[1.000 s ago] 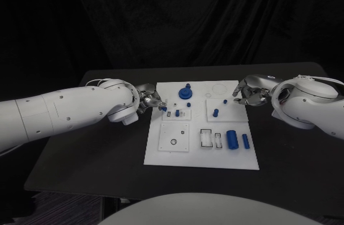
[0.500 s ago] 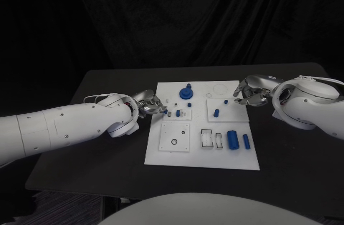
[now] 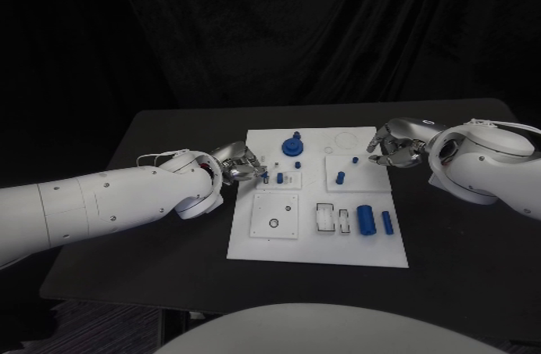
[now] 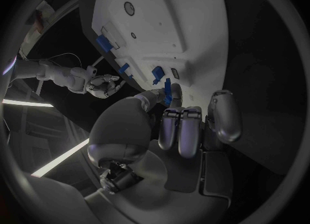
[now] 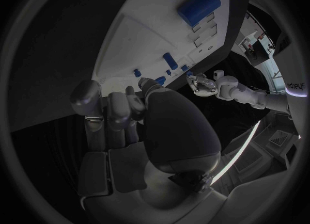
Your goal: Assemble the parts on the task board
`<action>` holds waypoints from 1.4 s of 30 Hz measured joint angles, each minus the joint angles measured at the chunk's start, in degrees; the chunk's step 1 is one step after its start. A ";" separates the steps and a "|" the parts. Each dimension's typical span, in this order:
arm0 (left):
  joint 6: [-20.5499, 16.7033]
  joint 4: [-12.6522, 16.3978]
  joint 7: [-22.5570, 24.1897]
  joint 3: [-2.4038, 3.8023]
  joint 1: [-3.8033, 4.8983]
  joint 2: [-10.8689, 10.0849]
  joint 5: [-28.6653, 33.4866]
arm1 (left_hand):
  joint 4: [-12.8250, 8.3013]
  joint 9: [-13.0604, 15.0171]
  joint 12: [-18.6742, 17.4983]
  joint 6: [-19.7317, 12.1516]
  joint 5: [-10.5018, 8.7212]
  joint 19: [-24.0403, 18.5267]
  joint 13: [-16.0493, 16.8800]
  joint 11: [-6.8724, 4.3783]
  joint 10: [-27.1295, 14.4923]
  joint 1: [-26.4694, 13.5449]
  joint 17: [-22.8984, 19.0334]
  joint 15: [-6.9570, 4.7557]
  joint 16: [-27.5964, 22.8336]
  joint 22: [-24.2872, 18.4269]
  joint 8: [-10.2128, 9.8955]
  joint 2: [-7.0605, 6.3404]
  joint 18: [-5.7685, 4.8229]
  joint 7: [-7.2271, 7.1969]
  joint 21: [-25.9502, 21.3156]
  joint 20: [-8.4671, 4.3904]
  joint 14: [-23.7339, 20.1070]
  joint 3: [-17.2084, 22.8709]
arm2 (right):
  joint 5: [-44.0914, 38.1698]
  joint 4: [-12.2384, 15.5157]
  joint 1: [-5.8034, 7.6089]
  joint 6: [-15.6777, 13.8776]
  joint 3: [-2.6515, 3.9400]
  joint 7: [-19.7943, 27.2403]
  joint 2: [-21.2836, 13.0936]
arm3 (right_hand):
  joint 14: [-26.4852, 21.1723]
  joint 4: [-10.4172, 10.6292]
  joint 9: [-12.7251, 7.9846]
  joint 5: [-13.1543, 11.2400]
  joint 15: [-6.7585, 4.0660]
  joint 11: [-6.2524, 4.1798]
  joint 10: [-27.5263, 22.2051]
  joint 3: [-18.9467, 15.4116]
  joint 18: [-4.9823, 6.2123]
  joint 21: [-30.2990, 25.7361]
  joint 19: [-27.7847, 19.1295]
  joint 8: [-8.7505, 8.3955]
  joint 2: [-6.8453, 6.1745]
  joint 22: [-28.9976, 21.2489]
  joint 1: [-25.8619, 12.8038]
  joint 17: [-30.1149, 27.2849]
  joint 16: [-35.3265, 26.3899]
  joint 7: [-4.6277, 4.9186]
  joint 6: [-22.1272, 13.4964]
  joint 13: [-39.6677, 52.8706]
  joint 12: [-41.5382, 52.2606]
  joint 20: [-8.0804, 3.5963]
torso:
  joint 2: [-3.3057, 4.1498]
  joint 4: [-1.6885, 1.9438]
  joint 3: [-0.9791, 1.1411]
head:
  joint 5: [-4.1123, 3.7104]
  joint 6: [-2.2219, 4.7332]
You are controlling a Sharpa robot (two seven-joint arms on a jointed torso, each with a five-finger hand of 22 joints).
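Worktop (image 3: 147, 252): black, carries the task board at its middle.
Task board (image 3: 321, 248): white plate lying flat, long side running away from the robot; several raised white square blocks on it.
Left arm (image 3: 102, 205): white, reaches in across the worktop to the board's left edge.
Right arm (image 3: 485, 162): white, bent at the board's far right corner.
Left hand (image 3: 239, 165): silver, at the board's left edge beside the upper-left block; in the left wrist view its fingertips (image 4: 169, 92) pinch a small blue part (image 4: 167, 89), the other fingers curled beneath.
Right hand (image 3: 389, 147): silver, just off the board's right edge near the far corner; fingers curled inward; nothing is held.
Large blue cylinder (image 3: 365, 218): lies on its side near the board's right edge, toward the robot.
Slim blue cylinder (image 3: 387, 223): lies just right of the large one, parallel to it.
Stepped blue piece (image 3: 293, 144): stands upright near the board's far edge, round base with a narrower top.
Small blue peg (image 3: 280, 178): stands in the upper-left block, close to the left hand.
Blue pegs on right block (image 3: 341, 177): two, upright, apart from each other.
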 measured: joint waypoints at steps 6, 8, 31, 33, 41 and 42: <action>0.15 -0.63 -0.03 -0.01 -0.10 0.52 -0.20 | 0.37 -0.01 0.00 0.00 -1.08 0.00 0.00 0.00 0.00 -0.73 0.00 0.00 0.00 0.00 0.00 0.14 0.00 0.00 0.00 0.00 0.00 0.27 | 0.31 -0.04 0.00 0.00 0.00 0.00 0.00 | 0.00 0.00 0.00 0.00 0.00 0.00 0.00 0.00 0.00 0.00 0.00 0.00 0.00 0.00 0.00 0.00 0.00 0.00 0.00 0.00 0.01 0.00 | 0.07 -0.09 -0.03 | 0.08 0.00; 0.32 -0.89 -0.13 -0.01 -0.18 0.74 -0.26 | 0.58 -0.01 0.00 0.00 -1.09 0.00 0.00 0.00 0.00 -0.73 0.00 0.00 0.00 0.00 0.00 0.14 0.00 0.00 0.00 0.00 0.00 0.25 | 0.48 -0.04 0.00 0.00 0.00 0.00 -0.05 | 0.00 0.00 0.00 0.00 0.00 0.00 0.00 0.00 0.00 -0.30 0.00 0.00 0.00 0.00 0.00 0.00 0.00 0.00 0.00 0.00 0.01 0.00 | 0.06 -0.06 -0.03 | -0.07 0.00; 1.98 -1.84 -0.75 0.01 -1.05 1.06 -0.43 | 1.62 0.03 0.00 0.00 -4.50 0.00 0.00 0.00 0.00 -1.65 0.00 0.00 0.00 0.00 0.00 -0.14 0.00 0.00 0.00 0.00 0.00 -0.18 | 1.44 -0.04 0.00 0.00 0.00 -0.01 -0.09 | 0.00 0.00 0.00 0.00 0.01 0.00 0.00 0.00 -0.01 -0.30 0.00 0.00 0.00 -0.01 0.00 0.00 0.00 0.00 0.00 0.01 0.03 0.00 | 0.02 -0.08 -0.02 | -0.01 0.00; 2.07 -1.87 -0.72 0.01 -1.19 1.10 -0.44 | 1.93 0.11 0.00 0.00 -5.57 0.00 0.00 0.00 0.00 -1.89 0.00 0.00 0.00 0.00 0.00 0.10 0.00 -0.01 0.00 0.00 0.00 -0.34 | 1.46 -0.05 0.00 0.00 0.00 -0.01 -0.08 | 0.00 0.00 0.00 0.00 0.01 0.00 0.00 0.00 0.00 -0.30 0.00 0.00 0.00 -0.01 0.00 0.01 0.00 0.00 0.00 0.01 0.03 0.00 | 0.02 -0.07 -0.01 | -0.01 0.00; 2.12 -2.20 -0.34 0.06 -1.47 1.17 -0.46 | 2.71 0.16 0.00 0.00 -8.11 0.00 0.00 0.00 0.00 -2.18 0.00 0.00 0.00 0.00 0.00 -0.07 0.00 -0.01 -0.37 0.00 0.00 -1.13 | 1.53 -0.08 0.00 0.04 0.00 -0.01 -0.04 | 0.00 0.00 0.00 0.00 0.01 0.00 0.00 0.00 0.00 -0.30 0.00 0.00 0.00 -0.01 0.00 0.01 0.00 0.00 0.00 0.01 0.03 0.00 | 0.02 -0.02 -0.01 | -0.01 0.00; 2.11 -2.24 -0.26 0.07 -1.50 1.19 -0.47 | 2.71 0.16 0.00 0.00 -8.11 0.00 0.00 0.00 0.00 -2.18 0.00 0.00 0.00 0.00 0.00 -0.07 0.00 -0.01 -0.37 0.00 0.00 -1.12 | 1.54 -0.08 0.00 0.05 0.00 -0.01 -0.03 | 0.00 0.00 0.00 0.00 0.01 0.00 0.00 0.00 -0.01 -0.30 0.00 0.00 0.00 -0.01 0.00 0.01 0.00 0.00 0.00 0.01 0.03 0.00 | 0.02 -0.02 -0.01 | 0.00 0.00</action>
